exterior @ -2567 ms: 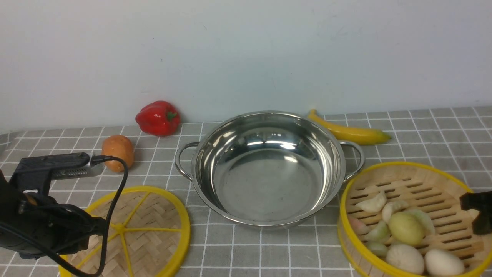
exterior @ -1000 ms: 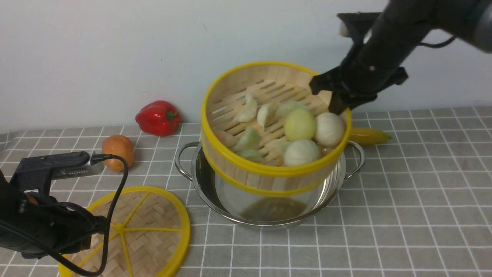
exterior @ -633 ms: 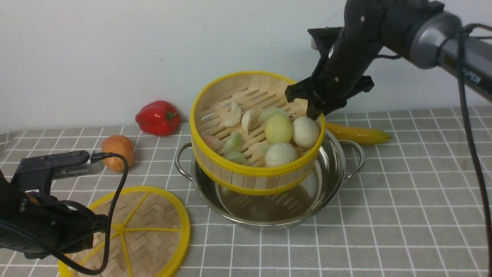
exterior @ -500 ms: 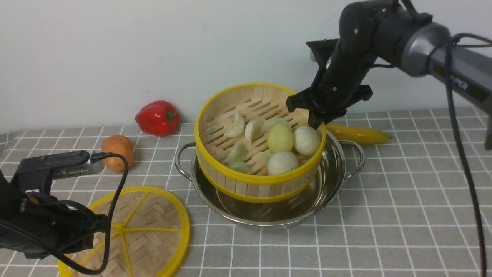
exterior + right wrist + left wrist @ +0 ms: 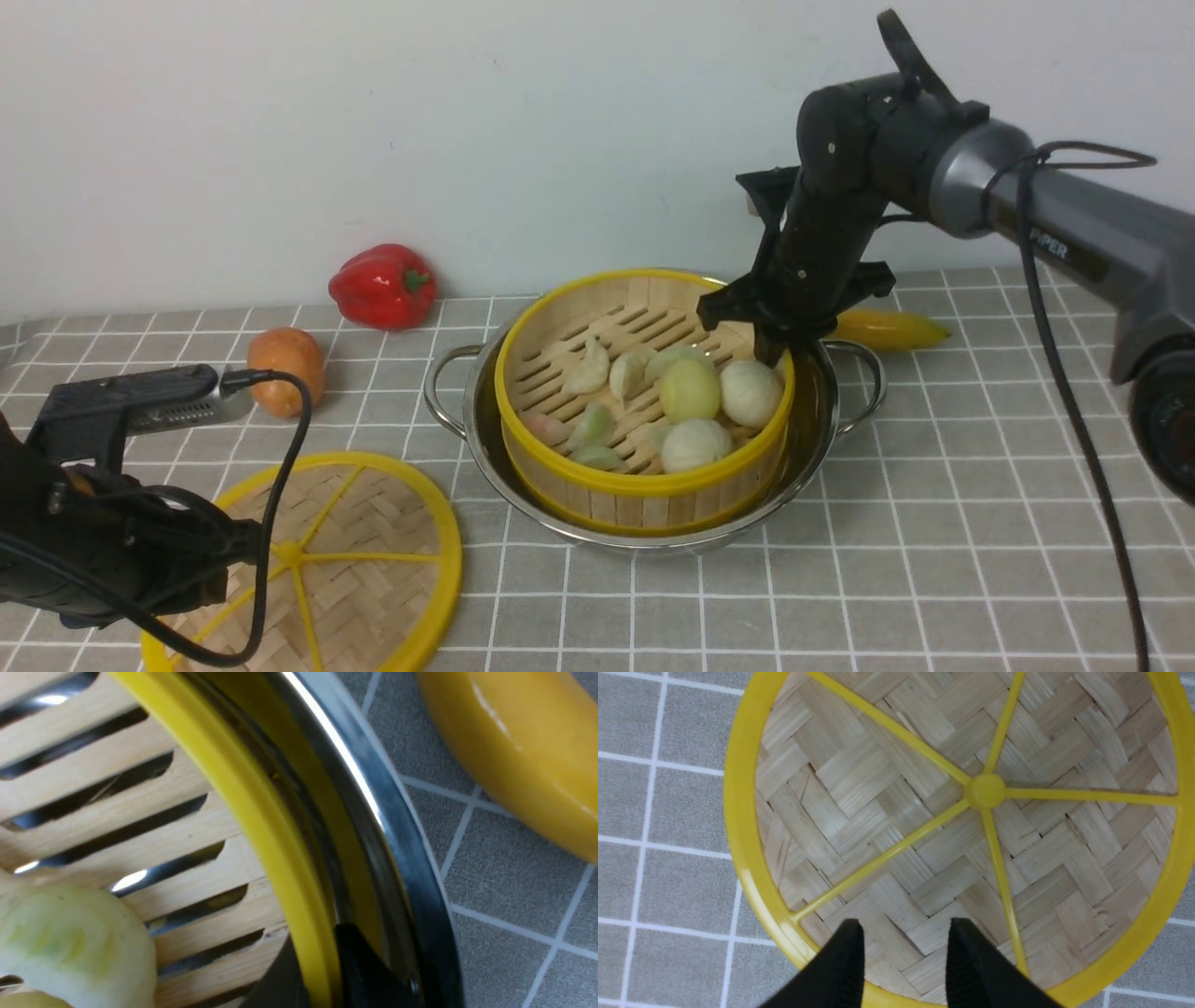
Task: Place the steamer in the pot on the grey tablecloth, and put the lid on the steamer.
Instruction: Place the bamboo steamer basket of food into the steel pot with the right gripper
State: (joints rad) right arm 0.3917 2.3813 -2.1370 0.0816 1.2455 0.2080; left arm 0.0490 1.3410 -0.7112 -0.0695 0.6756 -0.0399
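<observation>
The steamer (image 5: 597,331), a bamboo basket with a yellow rim holding several dumplings and buns, sits level inside the steel pot (image 5: 474,425) on the grey tablecloth (image 5: 980,485). My right gripper (image 5: 771,351) is shut on the steamer's far right rim (image 5: 261,812), one finger inside the wall and one between the wall and the pot rim (image 5: 373,802). The lid (image 5: 355,551), a flat woven disc with yellow spokes, lies front left of the pot. My left gripper (image 5: 904,926) hangs open just above the lid (image 5: 924,812), near its edge, holding nothing.
A red pepper (image 5: 383,285) and a potato (image 5: 285,369) lie at the back left. A banana (image 5: 887,327) lies just behind the pot's right handle, close to my right gripper. The wall stands right behind them.
My right arm carried the steamer from the front right, over the pot, and lowered it into the pot. The left arm and the lid have not moved.
</observation>
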